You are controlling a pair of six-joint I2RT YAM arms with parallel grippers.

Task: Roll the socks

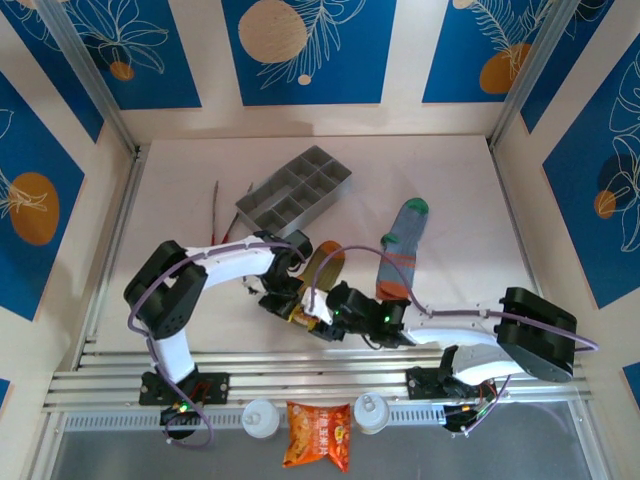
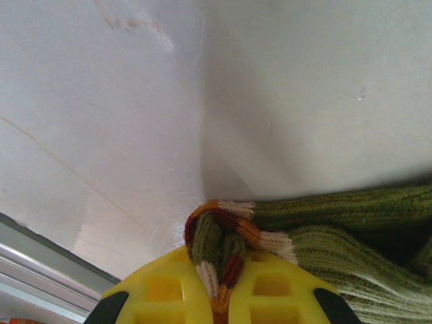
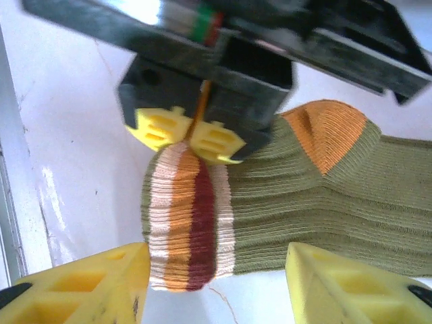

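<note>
**Q:** Where is the olive sock (image 3: 304, 202) located relative to the hands?

**A:** It is laid flat on the desk (image 1: 460, 180). Its striped cuff (image 3: 189, 223) is nearest both hands, and its long axis is directed away from them. The cuff is pinched in the closed left hand (image 3: 196, 138). The right hand (image 3: 216, 283) is held open and straddles the cuff.

**Q:** What is the material?

**A:** A soft ribbed knit is observed, judged easily bunched. The grey-blue sock (image 1: 403, 245) is laid nearby.

From above, 2 arms hide part of the olive sock (image 1: 328, 262), perhaps its whole cuff.
</note>
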